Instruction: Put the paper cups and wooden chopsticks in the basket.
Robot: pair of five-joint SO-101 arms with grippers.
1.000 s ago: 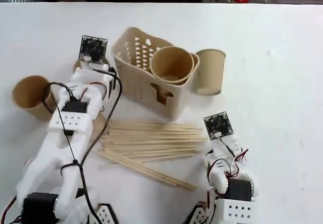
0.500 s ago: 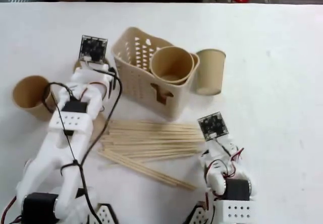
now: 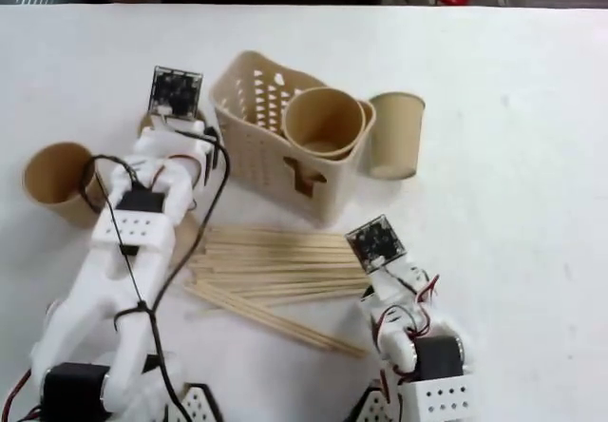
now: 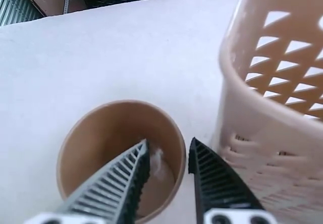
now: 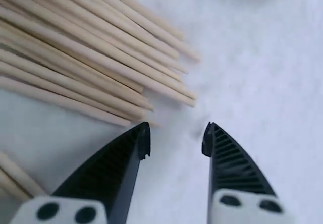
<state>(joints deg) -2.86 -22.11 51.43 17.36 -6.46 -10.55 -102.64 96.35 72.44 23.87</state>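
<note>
A tan basket [image 3: 271, 151] stands mid-table with two nested paper cups [image 3: 323, 123] in it. Another paper cup [image 3: 394, 135] lies on its side at the basket's right, and one more [image 3: 57, 182] stands at far left. Wooden chopsticks [image 3: 285, 270] lie in a loose pile in front of the basket. My left gripper [image 4: 169, 151] is open astride the rim of a paper cup [image 4: 101, 138] beside the basket [image 4: 272, 82], one finger inside and one outside. My right gripper [image 5: 176, 135] is open just above the table at the chopsticks' [image 5: 91, 57] ends, with nothing between its fingers.
The left arm [image 3: 133, 232] lies along the left of the pile, the right arm [image 3: 413, 332] at its right end. Bare white table stretches to the right and behind the basket.
The right arm has swung left, bringing its gripper over the right ends of the chopsticks. The left arm has stayed still.
</note>
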